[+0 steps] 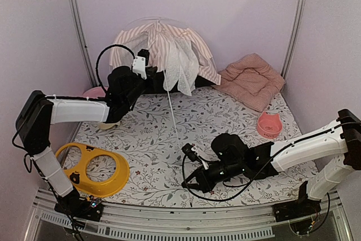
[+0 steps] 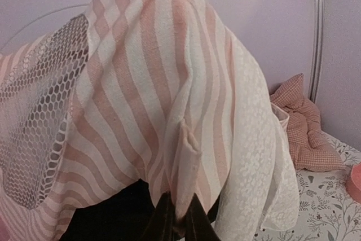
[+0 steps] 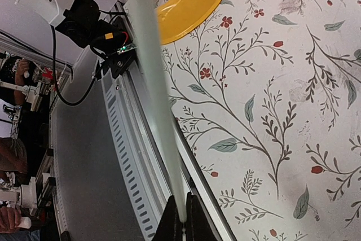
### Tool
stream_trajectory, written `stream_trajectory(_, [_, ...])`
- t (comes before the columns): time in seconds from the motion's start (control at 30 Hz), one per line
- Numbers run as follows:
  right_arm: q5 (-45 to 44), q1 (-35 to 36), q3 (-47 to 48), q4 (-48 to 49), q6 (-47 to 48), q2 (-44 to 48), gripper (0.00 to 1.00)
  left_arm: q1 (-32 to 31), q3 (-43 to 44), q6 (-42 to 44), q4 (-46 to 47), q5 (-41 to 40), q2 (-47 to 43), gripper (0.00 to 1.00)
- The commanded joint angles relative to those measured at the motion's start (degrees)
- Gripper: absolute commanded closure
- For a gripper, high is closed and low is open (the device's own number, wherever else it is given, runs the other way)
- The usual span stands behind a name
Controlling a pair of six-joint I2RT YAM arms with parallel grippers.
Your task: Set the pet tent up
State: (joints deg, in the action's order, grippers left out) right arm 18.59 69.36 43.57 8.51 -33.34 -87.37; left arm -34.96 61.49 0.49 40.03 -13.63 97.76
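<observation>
The pet tent [image 1: 163, 43] slumps at the back of the table, pink-and-white striped, with its white sheer curtain [image 1: 180, 66] hanging in front. My left gripper [image 1: 149, 74] is at its front left. In the left wrist view it [image 2: 179, 218] is shut on a fold of the striped fabric [image 2: 146, 83], with the mesh window [image 2: 39, 117] to the left. A thin white pole [image 1: 174, 117] runs from the tent toward the front. My right gripper [image 1: 190, 183] is low near the front edge and, in its wrist view [image 3: 181, 218], is shut on the pole [image 3: 149, 83].
A pink checked cushion [image 1: 251, 80] lies at the back right. A pink cat-eared bowl [image 1: 269, 123] sits right of centre. A yellow double feeding bowl [image 1: 93, 167] sits at the front left. The metal front rail [image 3: 130, 139] lies just beyond my right fingertips.
</observation>
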Motion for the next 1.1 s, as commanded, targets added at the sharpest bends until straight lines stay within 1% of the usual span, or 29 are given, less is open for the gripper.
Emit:
stream_trajectory(0.0, [-2.0,-1.41,2.48,1.29,-0.17,1.5,1.0,0.68,-0.06,1.38,3.39,-0.53,0.86,0.94])
stream_trajectory(0.1, [-2.04,-1.51,2.78,1.03,0.03,1.5,1.0,0.68,-1.18,2.21,5.14,0.06,0.28,1.0])
stream_trajectory(0.3, [-1.32,-1.76,3.79,1.1,0.12,1.77,1.0,0.15,-4.26,3.0,6.64,3.04,-1.64,1.0])
stream_trajectory(0.4, [-0.76,-2.15,5.41,1.07,0.5,2.02,1.0,-1.43,-6.77,3.8,6.84,3.6,-3.09,1.0])
stream_trajectory(0.53, [0.57,-2.9,7.74,0.98,1.41,1.84,1.0,-4.92,-12.23,3.13,8.53,3.42,-6.33,1.0])
stream_trajectory(0.67, [1.85,-3.44,9.54,1.11,1.94,1.59,1.0,-9.78,-16.36,3.59,9.57,0.31,-8.47,1.0])
stream_trajectory(0.9, [3.05,-4.24,9.36,5.05,0.13,2.87,1.0,-17.23,-25.78,-0.94,11.56,-4.43,-12.77,1.0])
stream_trajectory(1.07, [4.42,-5.67,12.23,6.56,-0.07,2.79,1.0,-22.39,-31.74,-3.02,11.16,-8.21,-16.14,1.0])
